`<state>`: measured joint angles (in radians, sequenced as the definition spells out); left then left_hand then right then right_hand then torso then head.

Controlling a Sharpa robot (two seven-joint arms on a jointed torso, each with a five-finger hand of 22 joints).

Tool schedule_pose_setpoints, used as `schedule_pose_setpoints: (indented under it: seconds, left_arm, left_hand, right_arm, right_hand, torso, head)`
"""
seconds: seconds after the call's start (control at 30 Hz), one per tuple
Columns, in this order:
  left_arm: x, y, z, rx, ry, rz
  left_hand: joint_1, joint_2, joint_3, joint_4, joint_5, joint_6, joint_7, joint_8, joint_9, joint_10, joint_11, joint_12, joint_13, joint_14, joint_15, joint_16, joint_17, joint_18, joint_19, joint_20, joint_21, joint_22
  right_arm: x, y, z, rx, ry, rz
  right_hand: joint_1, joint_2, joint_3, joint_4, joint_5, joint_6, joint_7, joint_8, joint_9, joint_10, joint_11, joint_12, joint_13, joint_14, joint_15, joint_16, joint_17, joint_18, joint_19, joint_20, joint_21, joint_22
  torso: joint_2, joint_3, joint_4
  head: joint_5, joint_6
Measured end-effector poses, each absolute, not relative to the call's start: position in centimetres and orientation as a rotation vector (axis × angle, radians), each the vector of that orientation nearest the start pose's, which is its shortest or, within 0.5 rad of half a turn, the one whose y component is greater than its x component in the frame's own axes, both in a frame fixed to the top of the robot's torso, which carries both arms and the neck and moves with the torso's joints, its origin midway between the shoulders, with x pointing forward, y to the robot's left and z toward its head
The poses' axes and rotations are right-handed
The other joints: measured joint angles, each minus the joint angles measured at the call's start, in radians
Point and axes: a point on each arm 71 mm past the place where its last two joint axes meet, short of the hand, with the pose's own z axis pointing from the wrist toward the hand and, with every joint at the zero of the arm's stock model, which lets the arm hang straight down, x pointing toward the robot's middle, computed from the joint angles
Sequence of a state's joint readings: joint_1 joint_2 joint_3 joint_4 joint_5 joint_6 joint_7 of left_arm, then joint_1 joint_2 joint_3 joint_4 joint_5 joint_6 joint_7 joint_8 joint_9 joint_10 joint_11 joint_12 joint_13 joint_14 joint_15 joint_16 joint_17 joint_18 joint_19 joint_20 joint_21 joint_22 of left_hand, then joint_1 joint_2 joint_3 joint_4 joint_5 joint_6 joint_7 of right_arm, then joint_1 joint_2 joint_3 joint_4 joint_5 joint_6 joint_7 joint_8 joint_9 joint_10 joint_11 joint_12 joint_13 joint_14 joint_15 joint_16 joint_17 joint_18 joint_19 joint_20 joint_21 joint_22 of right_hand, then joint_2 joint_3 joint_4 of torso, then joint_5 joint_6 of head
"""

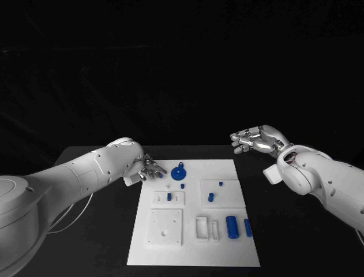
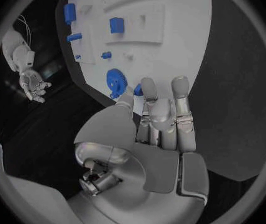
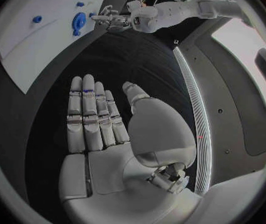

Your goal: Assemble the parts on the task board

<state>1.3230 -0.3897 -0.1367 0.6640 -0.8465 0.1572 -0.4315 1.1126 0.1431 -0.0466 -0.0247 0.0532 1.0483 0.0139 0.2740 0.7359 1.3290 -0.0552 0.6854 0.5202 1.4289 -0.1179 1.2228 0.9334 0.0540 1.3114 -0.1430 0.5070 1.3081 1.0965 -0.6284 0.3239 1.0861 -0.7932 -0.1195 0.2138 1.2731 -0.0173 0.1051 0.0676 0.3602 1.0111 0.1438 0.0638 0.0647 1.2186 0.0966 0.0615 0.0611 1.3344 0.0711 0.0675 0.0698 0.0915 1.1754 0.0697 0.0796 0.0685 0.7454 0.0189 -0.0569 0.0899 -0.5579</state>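
Beside the task board (image 1: 232, 254), the empty left hand (image 1: 151, 169) reaches, fingers apart, toward the round blue part (image 1: 178, 172), apparently needing a closing grasp next; right hand (image 1: 259, 140) idle, unclenched.

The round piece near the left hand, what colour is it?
Blue round piece, best in the left wrist view.

Head view looks down from above the robot onto the black table (image 1: 90, 242), fairly far, facing forward, taking in the whole white rectangular task board (image 1: 194, 231) and both arms. Left wrist view sits close behind the silver many-fingered left hand (image 2: 161, 119), facing over its fingers to the board (image 2: 170, 50) with the round blue disc-shaped part (image 2: 115, 80). Right wrist view sits close behind the open silver right hand (image 3: 102, 122), over dark table, facing across toward the board (image 3: 40, 40). All three share the board's far end and that disc (image 1: 178, 173) (image 3: 78, 23); each wrist view also catches the opposite hand.
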Motion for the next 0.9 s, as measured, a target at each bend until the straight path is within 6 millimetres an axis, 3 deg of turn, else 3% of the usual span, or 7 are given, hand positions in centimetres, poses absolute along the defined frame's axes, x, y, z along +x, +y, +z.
schedule_pose_setpoints:
  seconds: [0.47,0.63,0.77,0.9]
  left_arm:
    - [60.82,24.36,-21.30,-0.611,2.205,-0.280]
    - [60.78,24.50,-21.33,-0.618,2.205,-0.287]
    - [60.75,24.59,-21.35,-0.622,2.205,-0.291]
    - [60.70,24.58,-21.36,-0.622,2.205,-0.298]
  left_hand:
    - [0.081,0.045,0.043,-0.060,0.002,-0.009,0.002,0.005,-0.006,-0.005,-0.002,0.004,-0.001,0.000,0.000,0.000,0.001,-0.001,-0.004,0.004,0.000,0.000]
    - [0.098,0.050,0.048,-0.073,0.002,-0.007,0.000,0.012,-0.006,-0.005,-0.001,0.004,-0.005,0.000,0.000,0.000,0.002,-0.001,-0.007,0.007,0.000,0.000]
    - [0.108,0.050,0.048,-0.074,0.002,-0.008,-0.001,0.013,-0.006,0.002,-0.007,0.003,-0.010,0.000,0.000,0.000,0.006,-0.001,-0.007,0.007,0.000,0.000]
    - [0.111,0.047,0.082,-0.048,0.000,-0.011,-0.003,0.014,-0.006,0.015,-0.011,-0.006,-0.013,0.000,0.000,0.005,0.012,0.000,-0.007,0.007,0.000,0.000]
  right_arm:
    - [57.33,-23.19,-15.18,0.559,1.501,1.212]
    - [57.38,-23.25,-15.24,0.562,1.502,1.209]
    - [57.40,-23.27,-15.27,0.563,1.502,1.208]
    - [57.42,-23.32,-15.29,0.564,1.503,1.206]
  right_hand:
    - [0.000,0.000,-0.004,0.001,0.000,0.000,0.000,0.000,0.000,0.000,0.000,0.000,0.000,0.000,0.000,0.000,0.000,0.000,0.000,0.000,0.000,0.000]
    - [0.000,0.000,-0.007,0.002,0.000,0.000,0.000,0.000,0.000,0.000,0.000,0.000,0.000,0.000,0.000,0.000,0.000,0.000,0.000,0.000,0.000,0.000]
    - [0.000,0.000,-0.010,0.004,0.000,0.000,0.000,0.000,0.000,0.000,0.000,0.000,0.000,0.000,0.000,0.000,0.000,0.000,0.000,0.000,0.000,0.000]
    - [0.000,0.000,-0.010,0.004,0.000,0.000,0.000,0.000,0.000,0.000,0.000,0.000,0.000,0.000,0.000,0.000,0.000,0.000,0.000,0.000,0.000,0.000]
  torso:
    - [0.000,-0.0005,0.0012]
    - [0.000,-0.0005,0.0012]
    - [0.000,-0.0005,0.0010]
    - [0.000,-0.0005,0.0011]
  head:
    - [0.000,-0.001]
    - [0.002,-0.001]
    - [0.003,0.000]
    - [0.004,0.000]
